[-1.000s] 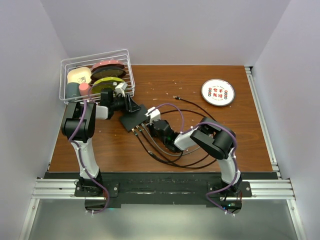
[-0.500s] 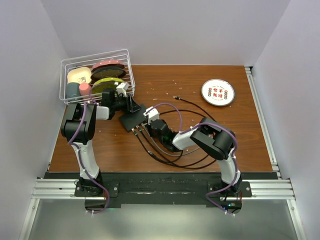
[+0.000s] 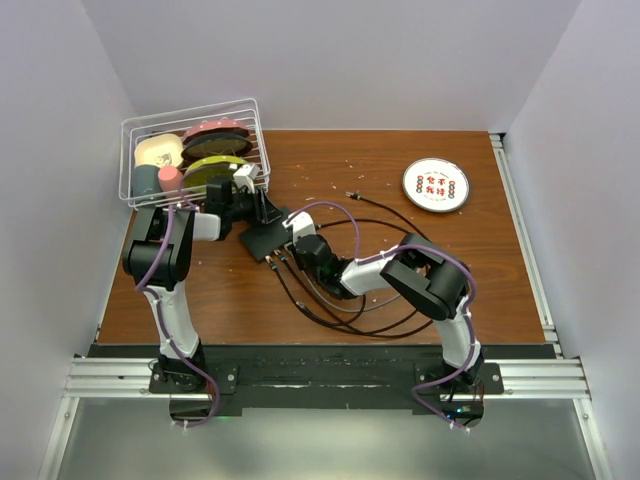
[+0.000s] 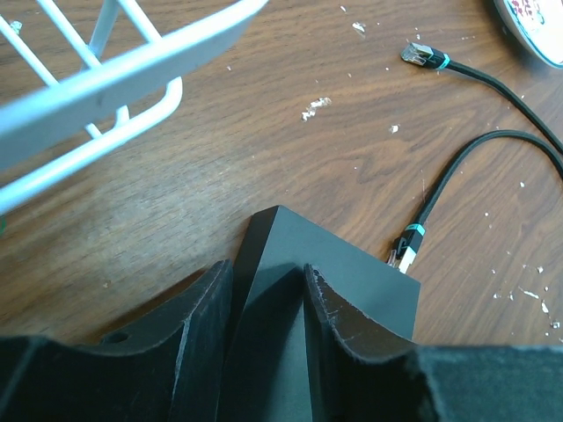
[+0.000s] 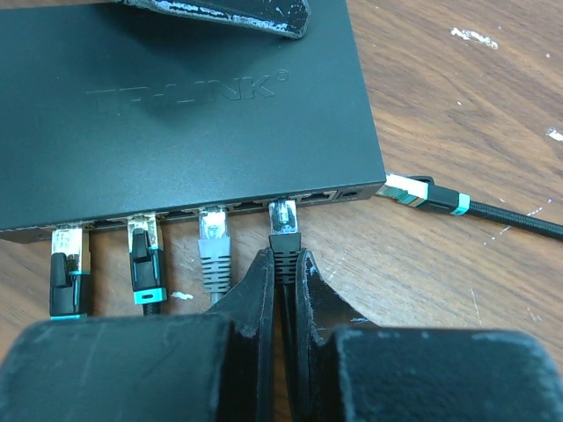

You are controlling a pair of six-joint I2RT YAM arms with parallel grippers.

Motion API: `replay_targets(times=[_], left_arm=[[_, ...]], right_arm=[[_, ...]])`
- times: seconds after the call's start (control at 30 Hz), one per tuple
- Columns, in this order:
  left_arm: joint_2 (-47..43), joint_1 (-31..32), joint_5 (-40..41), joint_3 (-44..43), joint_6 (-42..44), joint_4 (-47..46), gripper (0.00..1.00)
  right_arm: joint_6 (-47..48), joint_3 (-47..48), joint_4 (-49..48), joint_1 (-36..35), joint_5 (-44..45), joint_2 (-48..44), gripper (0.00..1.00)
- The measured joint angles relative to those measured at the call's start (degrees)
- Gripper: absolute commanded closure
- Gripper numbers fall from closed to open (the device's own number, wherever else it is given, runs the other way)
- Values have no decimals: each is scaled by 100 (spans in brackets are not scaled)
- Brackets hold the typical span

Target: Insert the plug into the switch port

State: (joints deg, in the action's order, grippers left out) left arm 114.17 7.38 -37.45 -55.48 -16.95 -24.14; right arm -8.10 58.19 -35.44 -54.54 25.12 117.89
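The switch is a flat black box; its ports face me in the right wrist view. My right gripper is shut on the black boot of the plug. The plug's clear tip sits in the mouth of the switch port, seventh from the left. Two teal-banded plugs and a grey plug sit in ports to its left, with empty ports between. My left gripper is shut on the switch's far corner, one finger lying on its top. From above, both grippers meet at the switch.
A wire basket of round items stands at the back left, close behind my left gripper. A white disc lies at the back right. One loose plug lies by the switch's corner, another farther off. Cable loops lie between the arms.
My right gripper has carried the plug up and left, closing the gap to the switch's port edge. The left gripper and the switch have barely moved.
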Motion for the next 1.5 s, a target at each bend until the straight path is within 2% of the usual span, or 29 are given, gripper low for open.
replay_targets(times=[0.4,0.73,0.93,1.1,1.2,1.23,1.3,1.33,1.47,1.5], left_arm=[[-116,149,337,20,282,4,100],[-275,278,654,-221,551,601,64],[-431,284,811,-229,562,960,53],[-492,315,896,-240,599,1211,46],[-566,328,925,-240,577,1370,41],[-601,328,933,-238,562,1432,40],[-684,328,953,-208,540,1552,36],[-741,328,970,-175,520,1609,34],[-1091,328,1091,52,363,1928,25],[-1193,328,1123,107,304,2020,23]], right_arm=[[44,168,234,0,127,46,100],[4,155,332,33,92,0,100],[-131,129,376,50,81,-33,100],[-192,114,442,61,59,-92,95],[-223,79,470,70,37,-131,91],[-238,66,479,74,20,-144,83],[-282,52,520,79,-20,-177,76],[-304,50,546,83,-33,-190,68],[-422,-11,656,127,-15,-256,51],[-448,-46,684,144,-11,-304,50]])
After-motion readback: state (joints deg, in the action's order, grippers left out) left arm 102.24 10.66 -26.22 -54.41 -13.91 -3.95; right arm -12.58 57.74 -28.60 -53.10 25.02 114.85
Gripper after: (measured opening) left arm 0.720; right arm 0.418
